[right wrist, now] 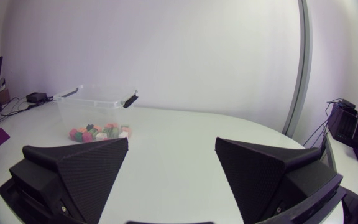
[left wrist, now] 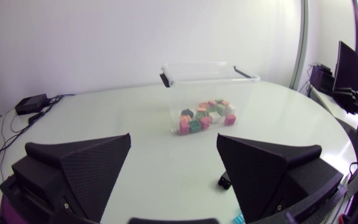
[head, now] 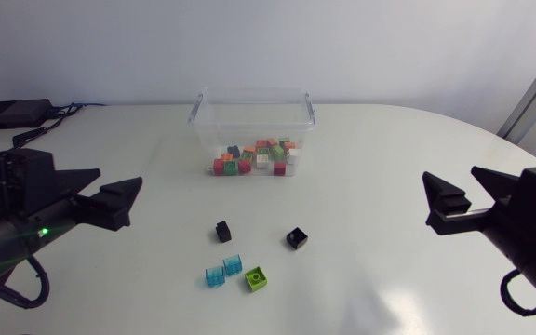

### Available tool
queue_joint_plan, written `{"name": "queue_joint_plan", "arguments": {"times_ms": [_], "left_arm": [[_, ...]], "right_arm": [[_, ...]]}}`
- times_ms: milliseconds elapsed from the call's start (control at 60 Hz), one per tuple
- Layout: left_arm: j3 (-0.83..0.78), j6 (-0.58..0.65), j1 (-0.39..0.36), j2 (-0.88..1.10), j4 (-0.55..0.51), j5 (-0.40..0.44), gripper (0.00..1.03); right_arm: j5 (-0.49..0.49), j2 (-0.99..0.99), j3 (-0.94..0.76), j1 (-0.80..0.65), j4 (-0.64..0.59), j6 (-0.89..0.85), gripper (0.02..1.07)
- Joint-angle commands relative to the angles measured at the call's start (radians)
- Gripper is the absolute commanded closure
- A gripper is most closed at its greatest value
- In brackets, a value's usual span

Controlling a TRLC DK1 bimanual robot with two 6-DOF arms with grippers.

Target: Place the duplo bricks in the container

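Two grippers hang over the white table (head: 389,158), one at each side edge. The left gripper (head: 119,177) has its two wedge fingers spread wide with nothing between them, and the right gripper (head: 448,173) is spread just as wide and holds nothing.

One clear plastic container (head: 252,130) stands near the middle of the table's far edge, lidless, with a dark handle clip at each end. A heap of duplo bricks (head: 254,156) lies on its floor in red, green, orange, white and dark blue. They are packed too closely to count exactly.

Five loose bricks lie on the table between the container and the near edge, about midway between the two grippers. There are two black bricks (head: 223,231) (head: 296,237), set apart from each other. There are also two translucent blue bricks (head: 215,276) (head: 233,265), just beside one another. The fifth is one lime green brick (head: 256,278), next to the blue pair on the side toward the right gripper.

The tabletop is smooth, slightly glossy and curves round at its far right edge. One black box (head: 12,113) with cables sits at the far left corner.
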Motion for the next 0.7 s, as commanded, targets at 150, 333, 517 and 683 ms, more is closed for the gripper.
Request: {"name": "queue_joint_plan", "arguments": {"times_ms": [150, 333, 517, 683], "left_arm": [[0.187, 0.152, -0.079, 0.344, -0.174, -0.004, 0.07], [0.288, 0.425, -0.2, 0.555, -0.312, -0.005, 0.07], [0.319, 0.554, -0.26, 0.652, -0.382, 0.009, 0.07], [0.336, 0.635, -0.323, 0.704, -0.485, 0.09, 0.07]], "right_arm": [[0.009, 0.243, 0.144, 0.031, -0.123, -0.005, 0.07], [0.002, 0.372, 0.231, 0.072, -0.284, -0.008, 0.07], [-0.09, 0.453, 0.3, 0.095, -0.425, -0.076, 0.07], [-0.116, 0.564, 0.356, 0.113, -0.51, -0.141, 0.07]]}}
